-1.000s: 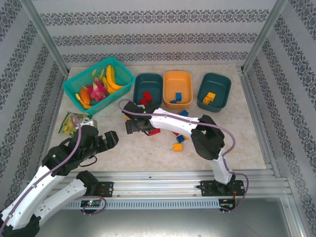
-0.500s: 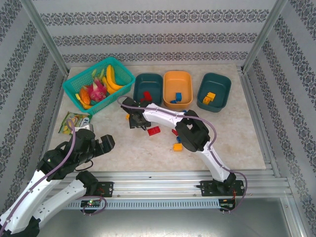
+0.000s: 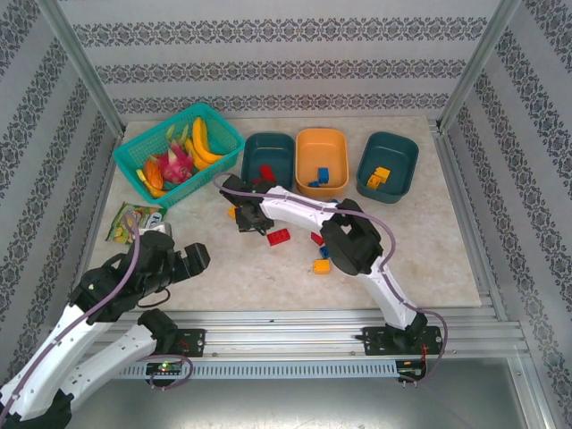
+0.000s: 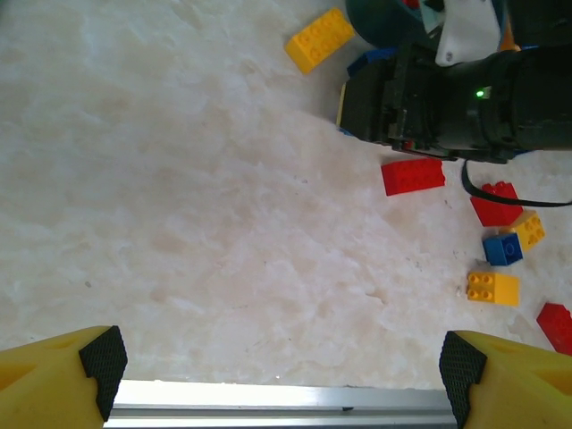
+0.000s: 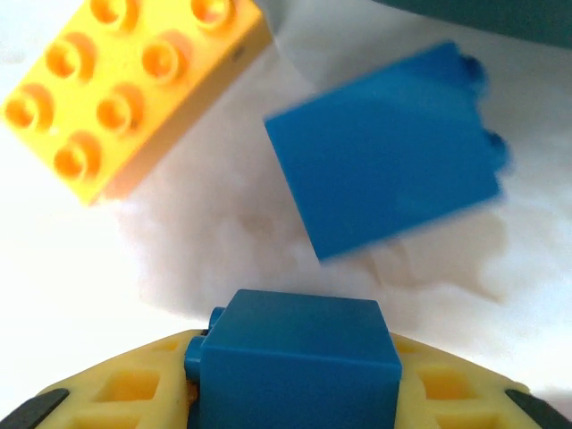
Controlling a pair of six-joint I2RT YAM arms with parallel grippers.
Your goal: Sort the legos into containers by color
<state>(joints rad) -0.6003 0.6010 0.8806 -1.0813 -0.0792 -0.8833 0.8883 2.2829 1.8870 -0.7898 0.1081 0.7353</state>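
Right tool [image 3: 248, 217] is pinched shut on a blue brick [image 5: 295, 362], low over the worktop [image 3: 429, 250] just in front of the left teal tub [image 3: 268, 137], with a second blue brick [image 5: 384, 152] and a yellow brick [image 5: 125, 89] close beside it. The left tool [image 4: 281, 366] hangs wide open and empty near the front edge. A few reds sit in that left tub, blues in the orange tub [image 3: 322, 132] and yellow-orange ones in the right teal tub [image 3: 391, 137], but with the red brick [image 3: 278, 237] and other loose bricks mid-worktop I'd call it under halfway.
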